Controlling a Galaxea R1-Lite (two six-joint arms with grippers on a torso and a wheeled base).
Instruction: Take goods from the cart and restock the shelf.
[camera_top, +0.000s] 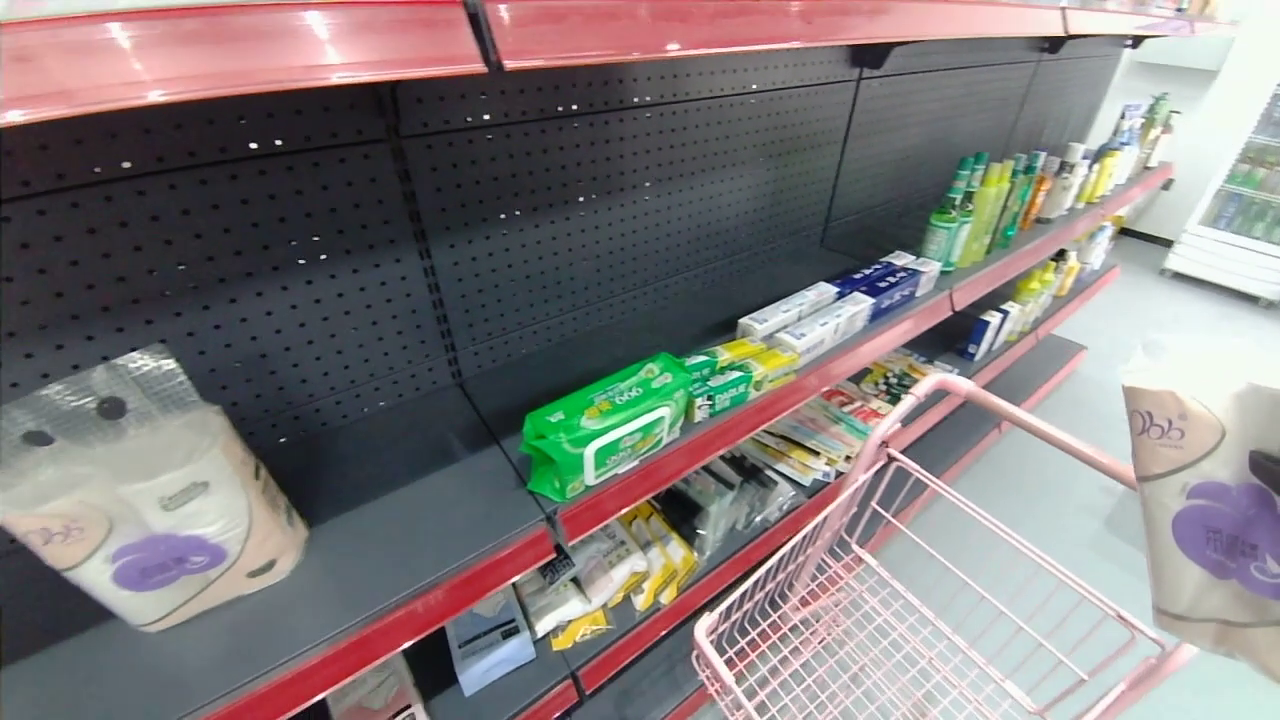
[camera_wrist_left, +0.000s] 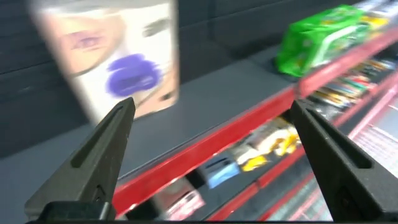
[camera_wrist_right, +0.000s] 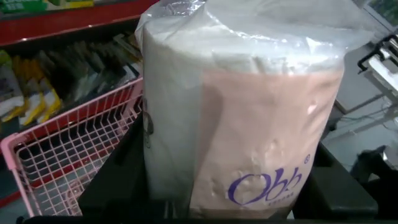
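Observation:
A pack of toilet paper rolls (camera_top: 150, 520) in clear and pink wrap stands on the grey shelf board (camera_top: 400, 560) at the left. My left gripper (camera_wrist_left: 214, 155) is open in front of that shelf, with the same pack (camera_wrist_left: 118, 62) a short way beyond its fingers (camera_wrist_left: 102, 155). A second toilet paper pack (camera_top: 1205, 500) hangs at the right, above the pink wire cart (camera_top: 900, 600). My right gripper (camera_wrist_right: 230, 193) is shut on this pack (camera_wrist_right: 249, 112), its dark jaws pressing on both sides.
A green wet-wipes pack (camera_top: 605, 425) lies on the same shelf board, right of a bare stretch. Boxes (camera_top: 820, 320) and bottles (camera_top: 985, 205) fill the shelf farther right. Packets (camera_top: 640, 560) lie on the lower shelf. The red upper shelf (camera_top: 500, 40) overhangs.

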